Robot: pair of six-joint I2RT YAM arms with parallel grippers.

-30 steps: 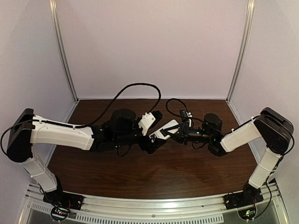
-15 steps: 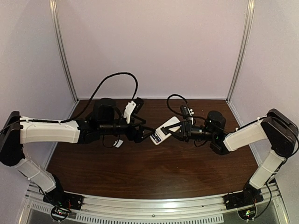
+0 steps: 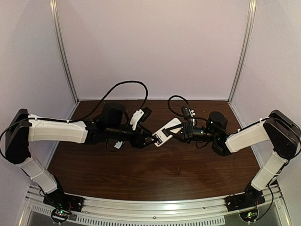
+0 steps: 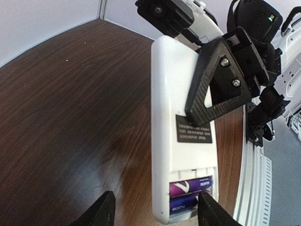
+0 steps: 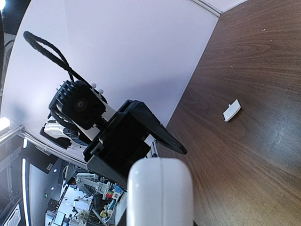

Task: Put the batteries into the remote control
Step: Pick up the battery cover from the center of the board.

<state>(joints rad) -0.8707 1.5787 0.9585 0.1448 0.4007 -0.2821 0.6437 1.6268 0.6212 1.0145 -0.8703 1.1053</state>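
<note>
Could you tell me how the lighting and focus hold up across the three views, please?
Top external: the wide lens bows the frame posts, and glare whitens the front rail. Left wrist: evenly lit, the remote control and batteries sharp. Right wrist: the remote's near end looms soft and bright.

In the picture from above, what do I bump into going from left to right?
The left arm's long white plastic link → black left claw → small flat white plastic remote control → right arm's white plastic link.

2 batts (image 4: 190,186), 1 remote (image 4: 181,117), 1 loose white pc (image 5: 231,111)
</note>
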